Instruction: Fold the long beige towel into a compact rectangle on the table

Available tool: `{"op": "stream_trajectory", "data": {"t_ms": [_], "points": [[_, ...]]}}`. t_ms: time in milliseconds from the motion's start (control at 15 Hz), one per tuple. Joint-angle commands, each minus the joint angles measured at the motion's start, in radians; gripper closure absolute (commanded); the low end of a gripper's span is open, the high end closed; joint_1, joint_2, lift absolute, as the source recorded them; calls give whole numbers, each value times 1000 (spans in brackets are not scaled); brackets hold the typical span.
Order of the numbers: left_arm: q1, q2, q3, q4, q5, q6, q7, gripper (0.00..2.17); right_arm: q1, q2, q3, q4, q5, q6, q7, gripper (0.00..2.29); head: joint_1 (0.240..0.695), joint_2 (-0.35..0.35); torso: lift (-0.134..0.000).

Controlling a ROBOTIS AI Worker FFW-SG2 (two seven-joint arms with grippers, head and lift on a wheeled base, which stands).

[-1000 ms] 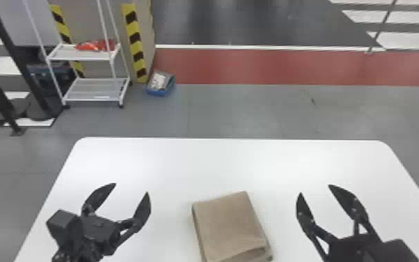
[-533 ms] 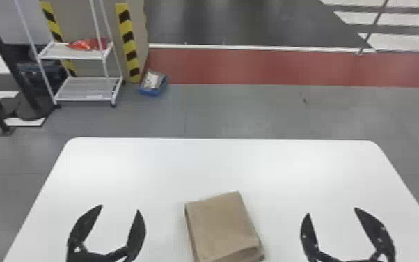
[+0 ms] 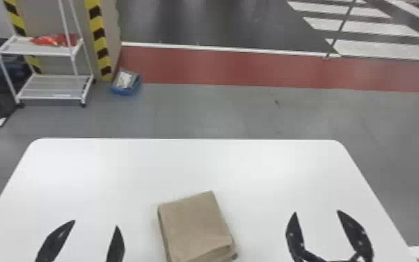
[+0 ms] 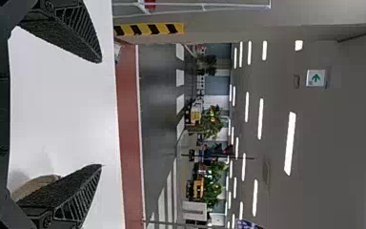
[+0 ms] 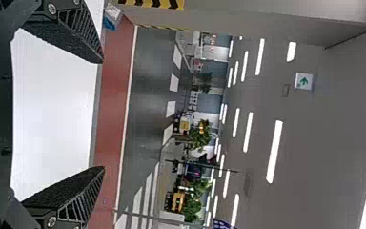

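Lying folded on the near part of the table [image 3: 191, 163], the towel [image 3: 195, 226] is a compact block, turned a little askew so that one far corner points to about one o'clock from its middle. Its upper face looks mostly flat, while stacked layers show along the side at nine o'clock and a rolled fold shows at the corner toward four o'clock, with a small dark patch beside it. Taking the towel as the centre of the dial, as the head view has it, the left gripper [image 3: 95, 223] is over the table at nine o'clock, apart from the towel, its two fingers spread wide. At about three o'clock, likewise over the table and apart from the towel, is the right gripper [image 3: 316, 212], its fingers also well separated. Both wrist views show white tabletop between the fingers, and in the left one a piece of the towel peeks out beside one finger. Beyond the table, a white rack [image 3: 50, 87] stands between ten and eleven o'clock, a red item [image 3: 54, 40] on its upper shelf. Near eleven are a striped post [image 3: 99, 38] and a blue box [image 3: 127, 91] on the grey floor [image 3: 198, 111]. A red strip [image 3: 219, 66] crosses at twelve, and white stripes [image 3: 365, 28] mark the ground toward one o'clock.
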Motion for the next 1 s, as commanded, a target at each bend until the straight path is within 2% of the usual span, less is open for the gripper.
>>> {"op": "stream_trajectory", "data": {"t_ms": [0,200,400,933], "points": [[19,-1,6,-25,-12,6,-1,93,-3,1,21,-10,-9,63,0,100,695,-152,0],[22,-1,12,-35,-17,43,-2,93,-7,1,31,-36,-18,164,-2,103,695,-140,0],[6,-1,17,-35,-17,92,-2,93,-18,1,41,-41,-17,189,-2,103,695,-132,0],[-24,-1,55,-27,3,95,-2,93,-73,1,71,-4,8,232,-17,107,695,-87,0]]}}
